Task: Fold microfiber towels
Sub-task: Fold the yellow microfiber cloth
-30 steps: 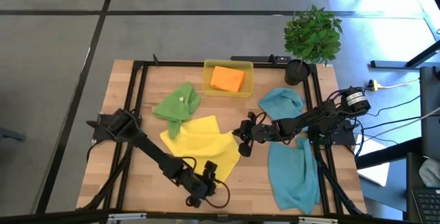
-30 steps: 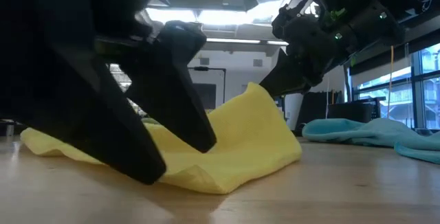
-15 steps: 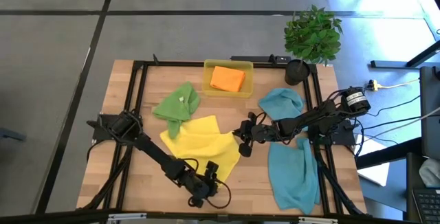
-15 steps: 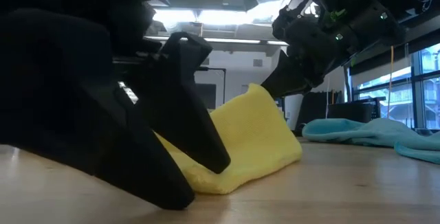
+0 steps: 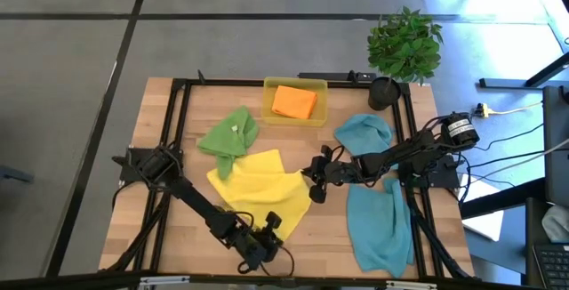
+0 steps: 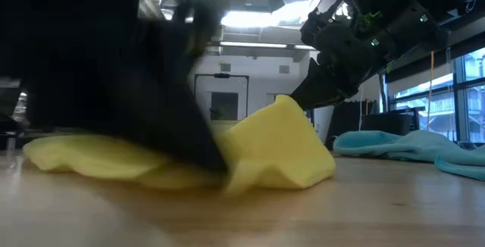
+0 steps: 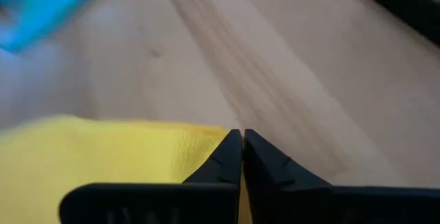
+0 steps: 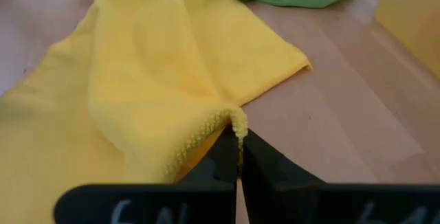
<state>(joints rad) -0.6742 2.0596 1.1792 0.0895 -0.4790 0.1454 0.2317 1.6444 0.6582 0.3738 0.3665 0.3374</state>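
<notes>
High view: a wooden table [image 5: 178,121] with visible plank grain carries five soft, nubby microfiber cloths. A yellow towel [image 5: 258,186] lies spread and gently rumpled at the centre; a green towel [image 5: 229,136] sits bunched just beyond it, touching its far corner. An orange towel [image 5: 293,101], folded into a neat square, rests inside a translucent yellow tray [image 5: 269,112] at the far edge. One teal towel [image 5: 364,132] is heaped at the right; a second teal towel [image 5: 380,227] lies flatter nearer the front. A potted plant [image 5: 404,48] stands at the far right corner.

The left gripper [image 5: 267,237] sits at the yellow towel's near edge with its dark fingers pressed together; in the left wrist view the tips [image 7: 240,157] meet on the cloth's corner, pinching it against the table. The right gripper [image 5: 313,183] is at the same towel's right edge, its fingers likewise closed on a corner, whose pebbled hem shows bunched at the fingertips [image 8: 237,148] in the right wrist view. In the low view this corner stands raised off the wood into a peaked fold [image 6: 280,145].
</notes>
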